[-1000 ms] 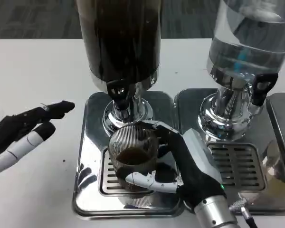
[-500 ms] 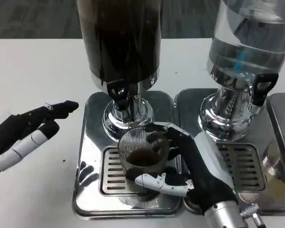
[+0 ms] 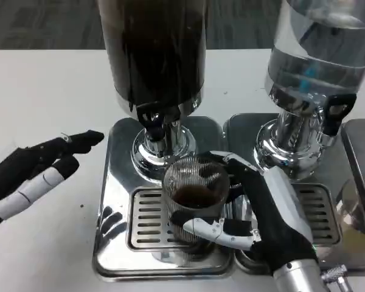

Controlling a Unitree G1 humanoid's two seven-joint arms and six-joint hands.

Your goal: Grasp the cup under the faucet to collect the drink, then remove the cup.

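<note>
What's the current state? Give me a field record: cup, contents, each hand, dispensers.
cup: ribbed glass cup, held just above the drip tray, just right of the black tap
contents: dark drink, partly filled
right hand: right hand grips the cup
left hand: left hand over the table, holds nothing, fingers apart
dispensers: dark drink dispenser; clear water dispenser to its right

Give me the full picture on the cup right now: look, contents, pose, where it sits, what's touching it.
The cup is a ribbed, see-through tumbler, glass or plastic by its look, upright, with a little dark drink in the bottom. It is held in the air over the slotted grate of the left steel drip tray, just in front and slightly right of the dark dispenser's black faucet. The right hand grips it, fingers wrapped around its near and far sides. Nothing is pouring.
</note>
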